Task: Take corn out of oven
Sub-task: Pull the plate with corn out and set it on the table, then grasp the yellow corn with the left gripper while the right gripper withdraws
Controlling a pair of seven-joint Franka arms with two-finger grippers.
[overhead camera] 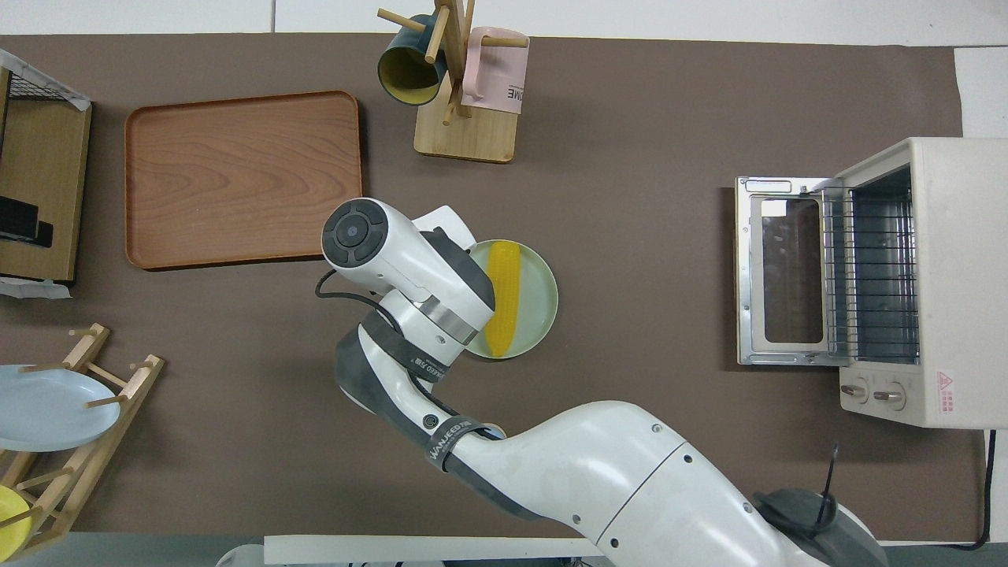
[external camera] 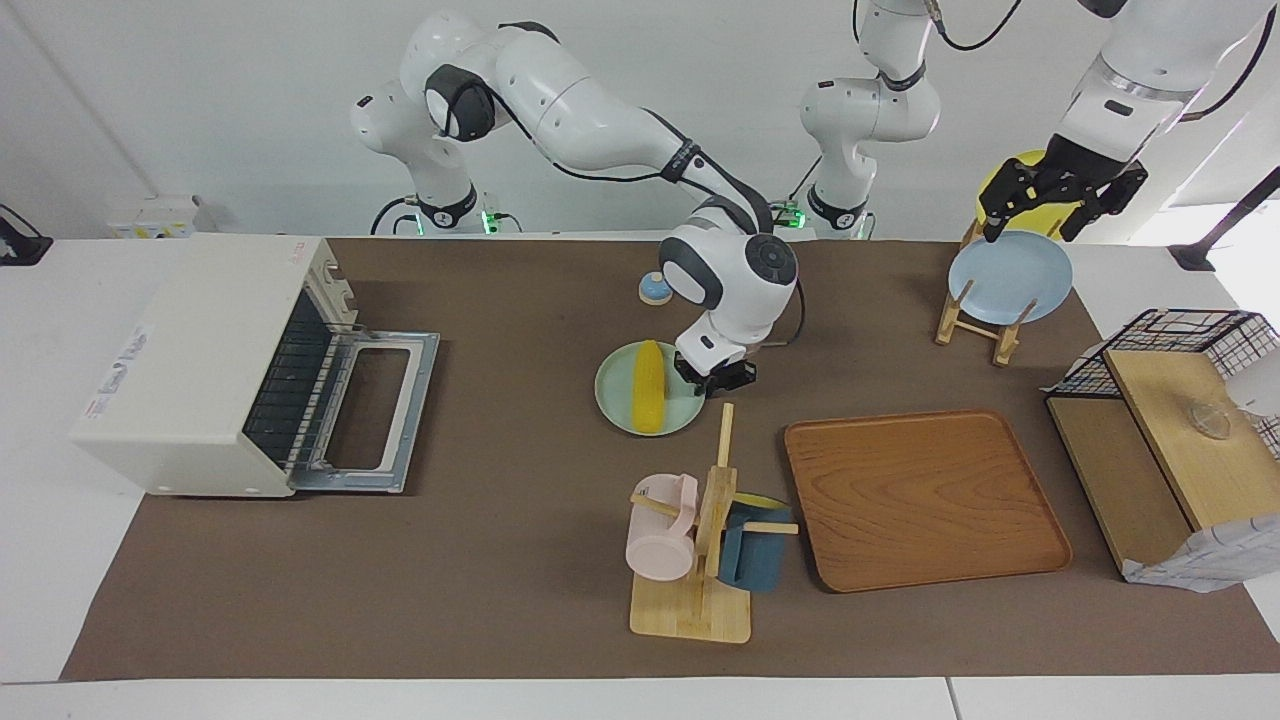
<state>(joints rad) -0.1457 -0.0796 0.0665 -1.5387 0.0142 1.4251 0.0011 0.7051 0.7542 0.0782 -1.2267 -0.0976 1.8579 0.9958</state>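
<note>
One bright yellow corn cob (external camera: 650, 385) lies lengthwise on a round pale green plate (external camera: 612, 391) near the middle of the brown-covered tabletop (external camera: 500, 560), outside the boxy cream-white toaster oven (external camera: 190, 365), which stands well apart at the right arm's end with its glass door (external camera: 375, 412) folded flat down and its wire rack (overhead camera: 870, 272) bare. The right end effector (external camera: 712, 378) sits low at the plate's rim just beside the corn, on the side toward the left arm's end; whether its fingers are parted or closed cannot be told, and they do not appear to grip the cob. Farther from the robots than the plate stands a wooden mug tree (external camera: 705, 545) carrying a pink mug (external camera: 660, 528) and a dark blue mug (external camera: 752, 545), and beside it lies a rectangular brown wooden tray (external camera: 925, 498). The left end effector (external camera: 1062, 192) hangs above a light blue plate (external camera: 1010, 277) resting in a wooden dish rack (external camera: 975, 325) at the corner nearest the left arm's base, its fingers spread and holding nothing. A black wire basket with wooden boards (external camera: 1165, 430) stands at that end's edge.
</note>
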